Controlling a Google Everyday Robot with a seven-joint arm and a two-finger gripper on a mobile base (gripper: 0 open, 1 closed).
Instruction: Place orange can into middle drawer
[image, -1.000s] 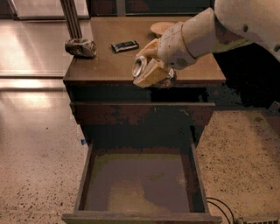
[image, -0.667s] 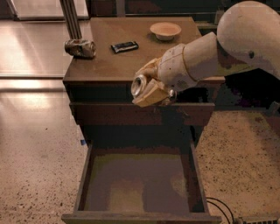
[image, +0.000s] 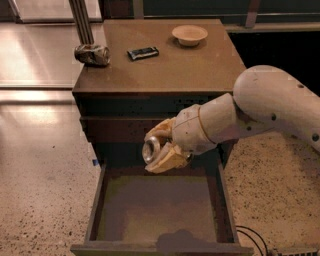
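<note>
My gripper (image: 159, 149) is shut on the orange can (image: 151, 149), which lies on its side with a silver end facing the camera. It hangs just above the back edge of the open middle drawer (image: 160, 212), in front of the cabinet's face. The drawer is pulled out, wide and shallow, with an olive-brown floor that holds nothing. The can's body is mostly hidden by the fingers (image: 167, 161).
On the cabinet top (image: 170, 70) lie a dented silvery-grey can (image: 92, 54) at the left edge, a dark snack bar (image: 143, 53) and a small tan bowl (image: 189, 35). A metal pole (image: 81, 22) stands behind the left corner. Speckled floor surrounds the cabinet.
My gripper has carried the orange can forward and down, from the level of the cabinet top's front edge to just above the open drawer.
</note>
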